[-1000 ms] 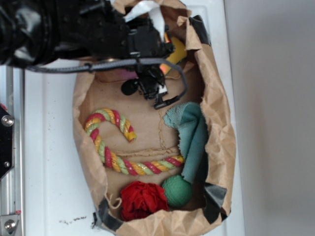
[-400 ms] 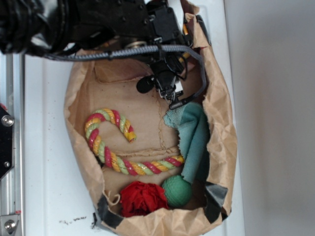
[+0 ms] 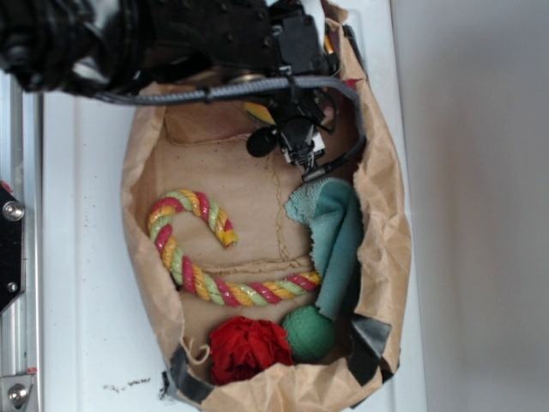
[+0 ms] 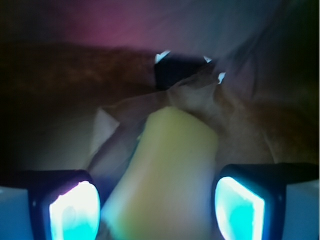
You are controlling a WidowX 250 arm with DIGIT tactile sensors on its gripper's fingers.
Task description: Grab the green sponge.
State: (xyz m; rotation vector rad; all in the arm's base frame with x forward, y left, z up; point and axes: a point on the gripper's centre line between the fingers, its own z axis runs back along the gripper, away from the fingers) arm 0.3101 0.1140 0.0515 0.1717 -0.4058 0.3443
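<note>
The green sponge [image 4: 165, 170] fills the middle of the wrist view as a blurred yellow block standing between my two lit fingertips. The gripper [image 4: 157, 210] is open, one finger on each side of the sponge and close to it. From the exterior camera the gripper [image 3: 302, 159] reaches down into the top end of the brown paper bag [image 3: 382, 215]. There only a yellow sliver of the sponge [image 3: 259, 112] shows beside the black arm, and the rest is hidden under it.
Inside the bag lie a teal cloth [image 3: 336, 232] just below the gripper, a striped rope toy [image 3: 193, 249], a red artificial flower [image 3: 249, 348] and a green ball [image 3: 309, 333]. Crumpled bag walls [image 4: 195, 95] rise just beyond the sponge.
The arm has swung right and deeper into the bag's top end, covering most of the sponge. The bag's walls have shifted slightly.
</note>
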